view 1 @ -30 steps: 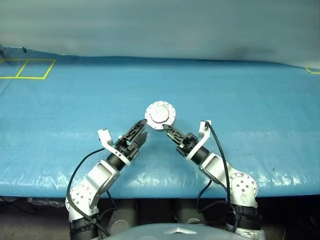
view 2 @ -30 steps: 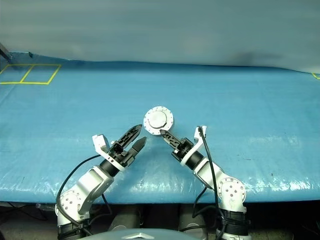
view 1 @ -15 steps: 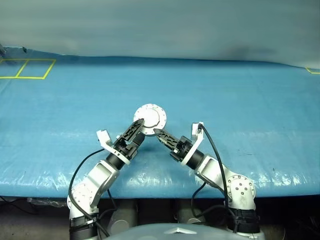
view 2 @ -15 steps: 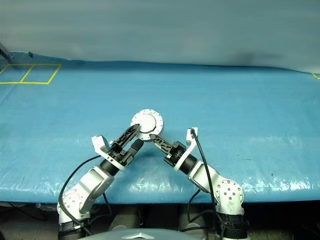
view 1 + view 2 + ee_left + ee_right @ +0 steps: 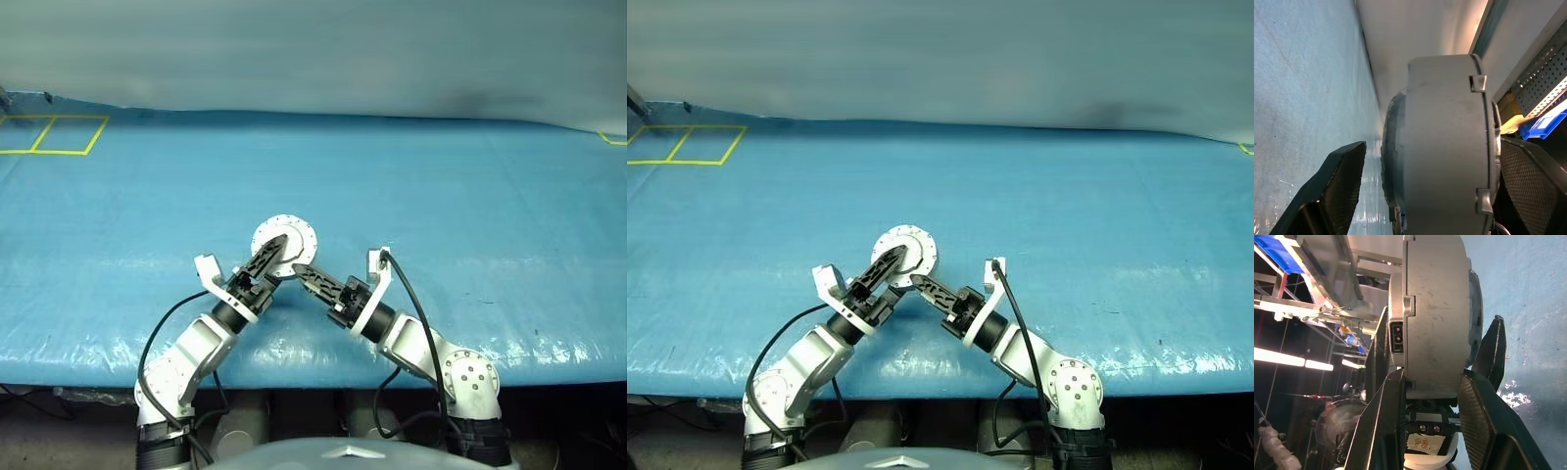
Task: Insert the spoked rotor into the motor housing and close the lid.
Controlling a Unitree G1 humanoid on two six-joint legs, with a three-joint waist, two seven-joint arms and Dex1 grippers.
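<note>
Motor housing (image 5: 1444,147) with lid (image 5: 285,238) shut, held up off the blue table (image 5: 470,196).

Sits clamped between the two black fingers of the right gripper (image 5: 297,269), one finger pressed on each flat side near the edge. Stands between the fingers of the left gripper (image 5: 278,245) too, but those are apart: one finger close against one flat side, the other with a gap next to it. Looks like a hand-over from right to left, so not safe yet. Could slip and drop onto the table if the right fingers let go before the left ones squeeze shut. Could twist or get knocked loose if one left finger pushes first. Might pop the lid open in a fall. Counting up: one housing, one lid, two grippers, four fingers.
</note>
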